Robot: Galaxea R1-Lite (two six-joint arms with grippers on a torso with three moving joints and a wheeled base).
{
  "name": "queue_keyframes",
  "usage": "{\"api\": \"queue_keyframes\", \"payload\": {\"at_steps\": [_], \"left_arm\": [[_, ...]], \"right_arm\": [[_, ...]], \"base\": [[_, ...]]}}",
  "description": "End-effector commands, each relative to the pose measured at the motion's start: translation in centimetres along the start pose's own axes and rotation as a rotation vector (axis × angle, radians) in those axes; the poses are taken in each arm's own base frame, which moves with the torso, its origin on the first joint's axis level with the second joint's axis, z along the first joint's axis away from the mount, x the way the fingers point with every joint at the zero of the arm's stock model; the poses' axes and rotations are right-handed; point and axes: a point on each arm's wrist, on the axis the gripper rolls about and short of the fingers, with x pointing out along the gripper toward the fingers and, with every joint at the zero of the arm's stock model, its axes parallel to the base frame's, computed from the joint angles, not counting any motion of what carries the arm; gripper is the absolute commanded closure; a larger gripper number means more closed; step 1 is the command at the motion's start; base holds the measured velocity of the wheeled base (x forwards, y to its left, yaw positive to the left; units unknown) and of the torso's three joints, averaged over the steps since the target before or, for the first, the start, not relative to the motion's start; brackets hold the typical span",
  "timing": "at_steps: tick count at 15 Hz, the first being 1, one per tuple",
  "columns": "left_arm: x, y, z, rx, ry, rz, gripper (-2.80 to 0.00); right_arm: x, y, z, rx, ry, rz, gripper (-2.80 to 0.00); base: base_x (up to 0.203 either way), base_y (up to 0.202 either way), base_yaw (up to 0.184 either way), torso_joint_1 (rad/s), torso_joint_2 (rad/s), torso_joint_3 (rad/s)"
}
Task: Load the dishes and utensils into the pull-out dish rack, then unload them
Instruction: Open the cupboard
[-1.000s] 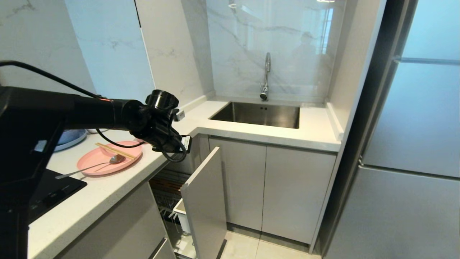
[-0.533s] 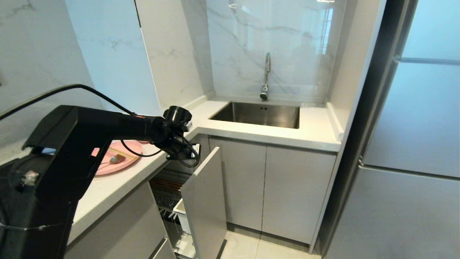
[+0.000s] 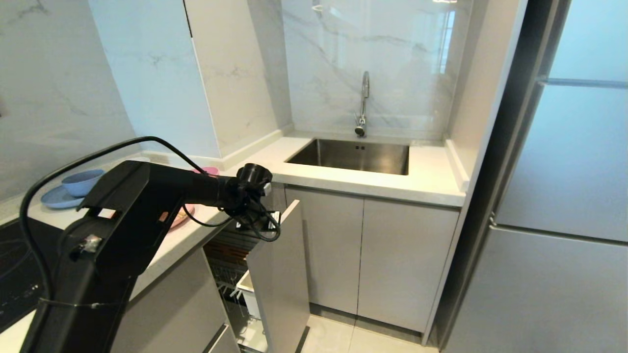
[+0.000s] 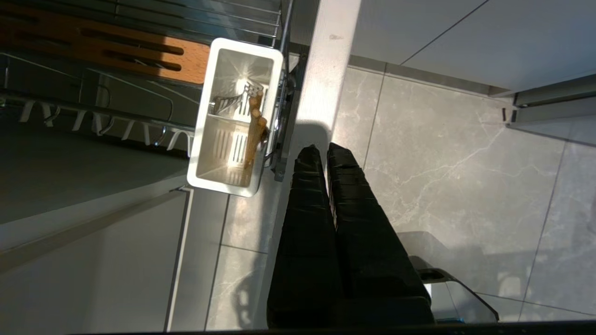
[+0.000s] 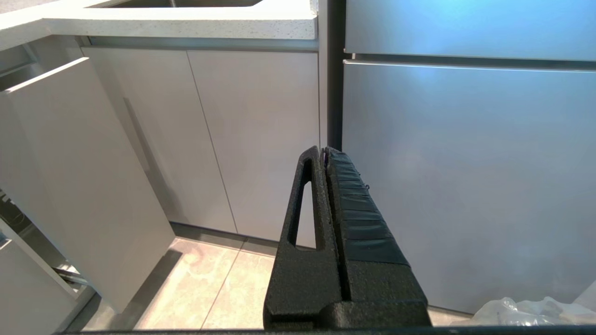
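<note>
The pull-out dish rack (image 3: 226,274) stands drawn out below the counter, its pale front panel (image 3: 280,279) toward the room. My left gripper (image 3: 255,221) hangs shut and empty, pointing down just above the panel's top edge (image 4: 326,70); its fingertips (image 4: 311,153) touch nothing. Beside them is the white utensil cup (image 4: 235,121), holding brown wooden sticks (image 4: 253,132). The slotted wooden strip (image 4: 107,46) and white prongs (image 4: 93,123) lie further in. The pink plate (image 3: 179,216) and pink bowl (image 3: 211,170) sit on the counter, mostly behind my arm. The utensils on the plate are mostly hidden. My right gripper (image 5: 323,151) is parked shut, low, facing the cabinets.
A blue bowl (image 3: 81,181) on a blue plate (image 3: 55,198) sits at the counter's far left beside a black hob (image 3: 12,264). The sink (image 3: 353,156) and faucet (image 3: 363,103) are in the corner. A tall fridge (image 3: 564,196) fills the right. Tiled floor (image 4: 442,153) lies in front of the rack.
My left arm has swung off the counter, away from the pink plate, rightward and down to the rack's front panel. Its elbow dropped, uncovering the blue dishes. The gripper stayed shut.
</note>
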Motion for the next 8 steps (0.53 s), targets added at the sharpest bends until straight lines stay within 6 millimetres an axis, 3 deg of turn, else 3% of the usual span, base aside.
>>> {"api": "queue_keyframes", "payload": {"at_steps": [1, 4, 5, 6, 8], "left_arm": [[0.08, -0.02, -0.03, 0.0, 0.002, 0.003, 0.0], [0.41, -0.31, -0.2, 0.004, 0.007, 0.008, 0.0], [0.47, -0.38, -0.24, 0.005, 0.008, 0.011, -2.35], [0.46, -0.52, -0.26, 0.008, 0.007, 0.013, -2.8], [0.36, -0.59, -0.17, 0.007, 0.003, 0.011, -2.8]], "right_arm": [[0.0, 0.0, 0.01, 0.0, -0.001, -0.001, 0.0], [0.01, 0.0, 0.01, 0.0, 0.001, 0.0, 0.0], [0.01, 0.0, 0.01, 0.0, 0.001, 0.0, 0.0], [0.0, 0.0, 0.0, 0.0, 0.0, 0.0, 0.0], [0.0, 0.0, 0.0, 0.001, 0.0, 0.0, 0.0]], "base": [[0.0, 0.0, 0.0, 0.0, 0.0, 0.0], [0.0, 0.0, 0.0, 0.0, 0.0, 0.0], [0.0, 0.0, 0.0, 0.0, 0.0, 0.0], [0.0, 0.0, 0.0, 0.0, 0.0, 0.0], [0.0, 0.0, 0.0, 0.0, 0.0, 0.0]]}}
